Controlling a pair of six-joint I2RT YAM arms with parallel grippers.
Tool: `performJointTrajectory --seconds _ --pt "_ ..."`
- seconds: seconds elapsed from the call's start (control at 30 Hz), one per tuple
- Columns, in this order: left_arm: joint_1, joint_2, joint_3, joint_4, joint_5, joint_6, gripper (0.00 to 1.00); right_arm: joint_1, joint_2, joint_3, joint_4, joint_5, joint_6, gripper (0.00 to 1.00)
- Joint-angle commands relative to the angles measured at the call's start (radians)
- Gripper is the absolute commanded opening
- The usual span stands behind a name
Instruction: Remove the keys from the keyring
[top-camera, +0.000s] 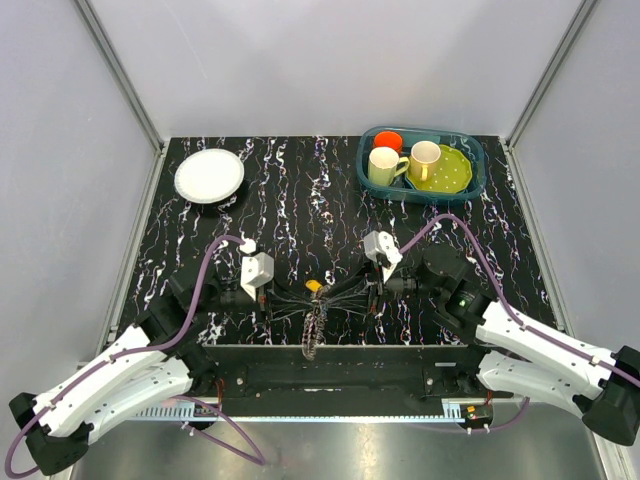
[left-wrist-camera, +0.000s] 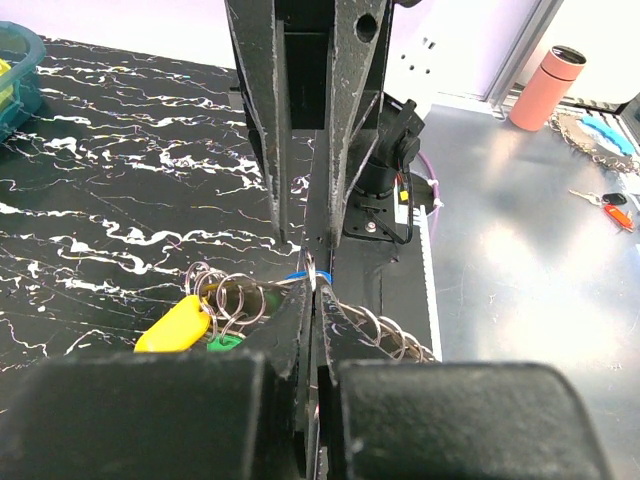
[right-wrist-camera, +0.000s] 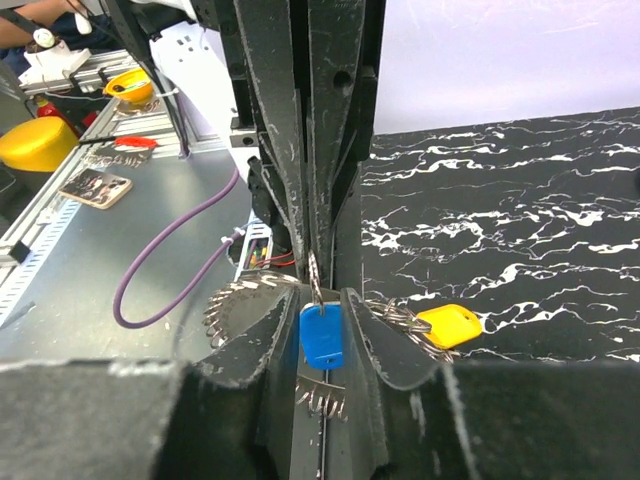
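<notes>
**Top and wrist views.** The keyring (top-camera: 318, 296) is held up at 6 o'clock above the black marbled table (top-camera: 300, 200), close to the near edge and between the two arms. The grippers' fingers fan out around it, and its coiled wire trails toward the edge.

The left gripper (left-wrist-camera: 315, 292) reaches in from 9 o'clock. Its jaws are fully closed, with the ring's wire pinched at the fingertips. A yellow tag (left-wrist-camera: 175, 324) and a green tag (left-wrist-camera: 222, 342) lie at 8 o'clock of that pinch.

The right gripper (right-wrist-camera: 322, 298) reaches in from 3 o'clock. Its jaws stand at a narrow gap, which a blue key head (right-wrist-camera: 322, 338) fills, touching both fingers. The two grippers face each other tip to tip.

A white plate (top-camera: 209, 175) sits at 10 o'clock. A teal basket (top-camera: 482, 170) holding mugs (top-camera: 385, 166) sits at 1 o'clock.
</notes>
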Motion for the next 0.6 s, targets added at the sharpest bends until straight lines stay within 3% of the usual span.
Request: performJointTrajectory --seconds 0.0,0.37,0.53,0.57 --pt "-0.002 -0.023 0.011 0.107 0.022 -0.013 0.0 0.005 -0.001 -0.006 0.063 -0.037 0.013 0.26" --pt "-0.003 -0.028 -0.004 0.139 0.017 -0.027 0.0 0.017 0.038 -0.01 0.114 -0.074 0.062 0.21" --pt "-0.002 -0.03 -0.004 0.136 0.016 -0.025 0.0 0.02 0.027 -0.022 0.111 -0.035 0.052 0.0" --pt "-0.002 -0.033 -0.004 0.134 0.01 -0.022 0.0 0.019 0.019 -0.022 0.1 -0.022 0.045 0.0"
